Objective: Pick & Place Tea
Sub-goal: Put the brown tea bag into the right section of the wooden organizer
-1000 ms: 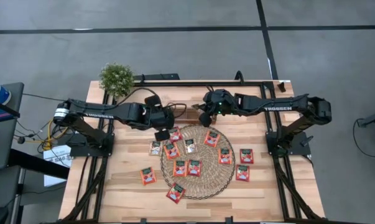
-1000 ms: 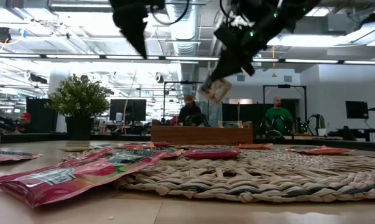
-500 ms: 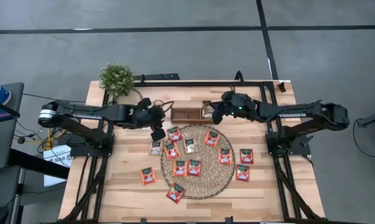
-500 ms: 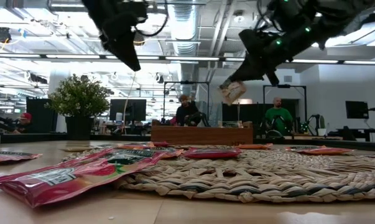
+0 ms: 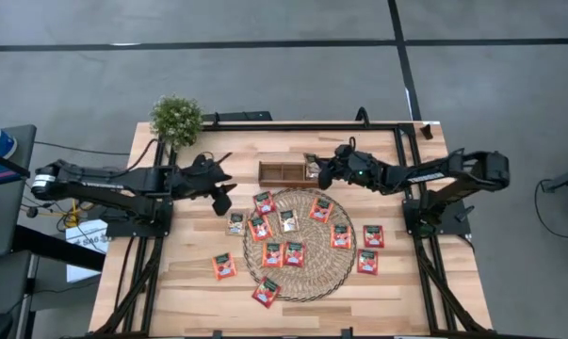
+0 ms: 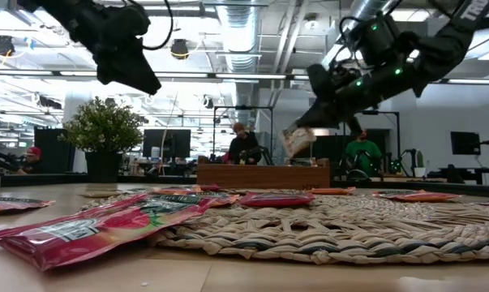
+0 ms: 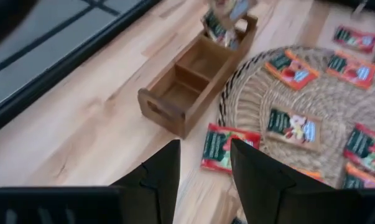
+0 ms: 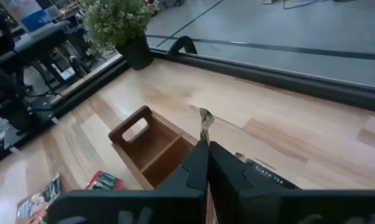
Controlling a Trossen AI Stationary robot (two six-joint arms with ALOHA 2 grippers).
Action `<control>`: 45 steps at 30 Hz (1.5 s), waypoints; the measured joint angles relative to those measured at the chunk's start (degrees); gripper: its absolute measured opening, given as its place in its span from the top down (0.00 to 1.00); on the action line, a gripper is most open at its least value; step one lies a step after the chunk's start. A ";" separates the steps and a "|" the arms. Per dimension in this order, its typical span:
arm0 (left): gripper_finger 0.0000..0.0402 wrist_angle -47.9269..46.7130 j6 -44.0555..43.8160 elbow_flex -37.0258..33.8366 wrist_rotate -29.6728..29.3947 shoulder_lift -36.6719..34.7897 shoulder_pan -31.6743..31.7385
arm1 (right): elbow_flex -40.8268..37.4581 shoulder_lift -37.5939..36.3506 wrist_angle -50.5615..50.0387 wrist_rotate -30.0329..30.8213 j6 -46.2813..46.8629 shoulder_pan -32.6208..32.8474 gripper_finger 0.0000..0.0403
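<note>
One counter (image 5: 170, 282), one round straw mat (image 5: 314, 279) mid-counter, one wooden tray (image 5: 282, 172) near the far edge. Right gripper (image 5: 325, 173) is above the tray's right end, jaws pinched tight on a pale tea sachet (image 6: 296, 141) that hangs from the tips. Left gripper (image 5: 221, 199) is off the tray's left end, jaws parted, nothing between them. Lying flat on and around the mat: twelve sachets, ten red-orange (image 5: 272, 253), two pale (image 5: 288, 220). More sit in the tray's right end compartment (image 7: 219, 30), too bunched to count
</note>
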 joint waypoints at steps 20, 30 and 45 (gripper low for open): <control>0.67 17.63 -2.83 -17.50 0.88 -22.93 0.00 | -2.40 3.48 2.29 3.13 -0.30 -0.39 1.00; 0.67 17.46 -3.10 -18.39 1.61 -23.92 0.00 | -2.35 3.48 4.17 3.61 2.69 0.94 1.00; 0.67 17.39 -2.73 -18.39 3.45 -23.90 0.00 | 0.33 3.48 0.18 8.73 3.28 2.62 1.00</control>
